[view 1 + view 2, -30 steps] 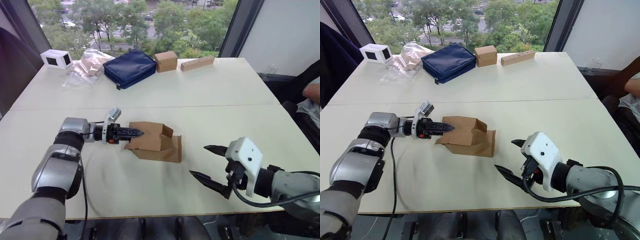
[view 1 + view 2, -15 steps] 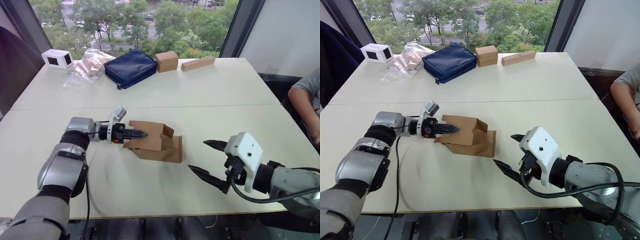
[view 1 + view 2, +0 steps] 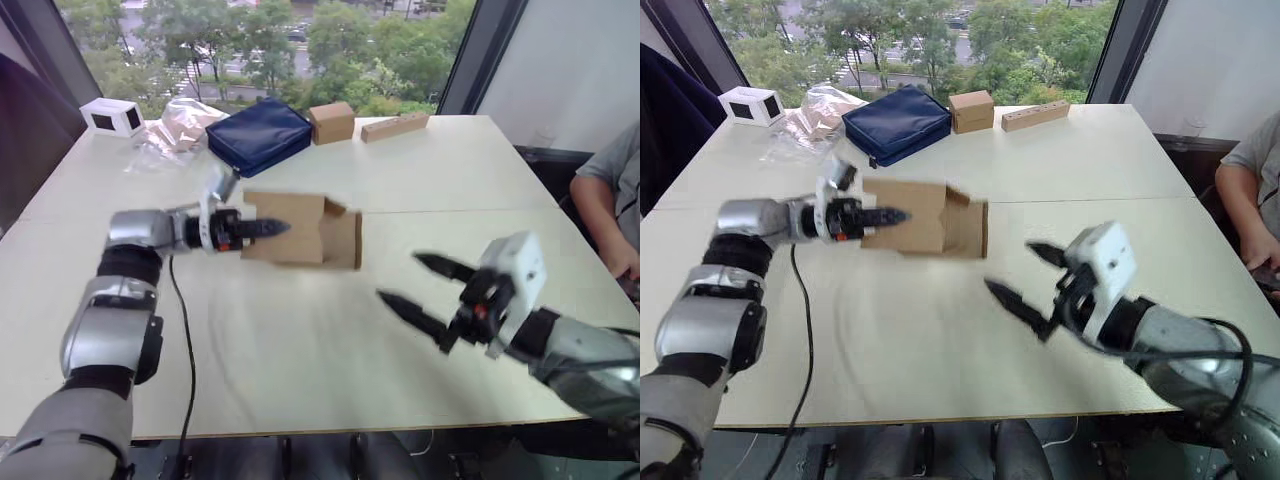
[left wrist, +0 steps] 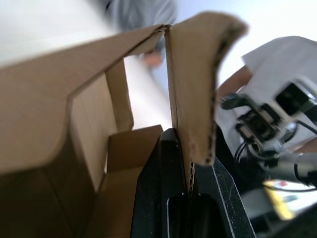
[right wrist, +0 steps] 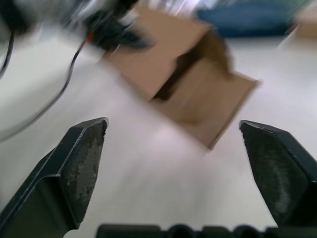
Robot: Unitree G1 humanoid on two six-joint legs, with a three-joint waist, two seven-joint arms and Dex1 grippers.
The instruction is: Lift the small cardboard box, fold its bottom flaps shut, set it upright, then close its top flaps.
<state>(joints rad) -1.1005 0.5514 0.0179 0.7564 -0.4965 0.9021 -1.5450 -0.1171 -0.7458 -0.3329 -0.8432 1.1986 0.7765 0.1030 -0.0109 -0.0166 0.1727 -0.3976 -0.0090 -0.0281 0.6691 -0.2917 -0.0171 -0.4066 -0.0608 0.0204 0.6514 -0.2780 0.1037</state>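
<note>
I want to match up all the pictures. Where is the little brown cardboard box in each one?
Left eye view: the cardboard box is middle-left, pinched by the left gripper.
Right eye view: the box is upper middle.
Left wrist view: its wall is clamped between the fingers.
Right wrist view: the box is beyond the open right gripper.
Shared landmark: the left gripper.

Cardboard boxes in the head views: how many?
2: the open box held in the left gripper, and a closed one at the table's far edge beside the blue bag.
</note>
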